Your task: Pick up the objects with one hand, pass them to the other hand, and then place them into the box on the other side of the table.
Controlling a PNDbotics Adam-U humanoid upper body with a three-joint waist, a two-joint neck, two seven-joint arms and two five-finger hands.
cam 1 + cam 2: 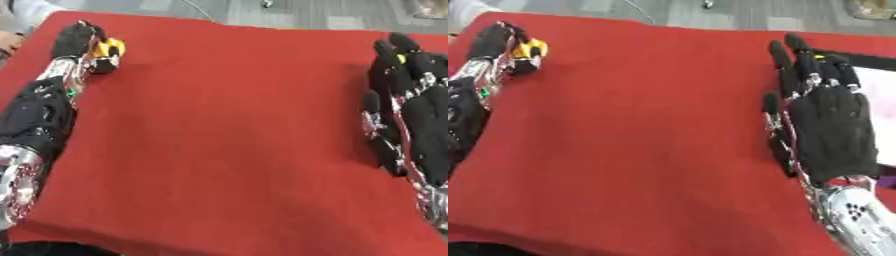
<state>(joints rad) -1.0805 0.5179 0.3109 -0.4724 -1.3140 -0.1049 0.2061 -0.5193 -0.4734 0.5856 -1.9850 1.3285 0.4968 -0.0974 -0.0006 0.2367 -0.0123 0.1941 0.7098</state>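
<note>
A small yellow object (110,48) sits at the far left of the red table (227,125), and my left hand (80,42) has its fingers curled round it. The left arm stretches along the table's left edge. On the right, my right hand (824,115) lies open, palm down, fingers straight and pointing away from me. A box (881,105) with a dark rim and white inside shows just beyond the right hand, partly hidden by it.
The red cloth covers the whole table; grey floor lies past its far edge. A person's sleeve (22,15) shows at the far left corner.
</note>
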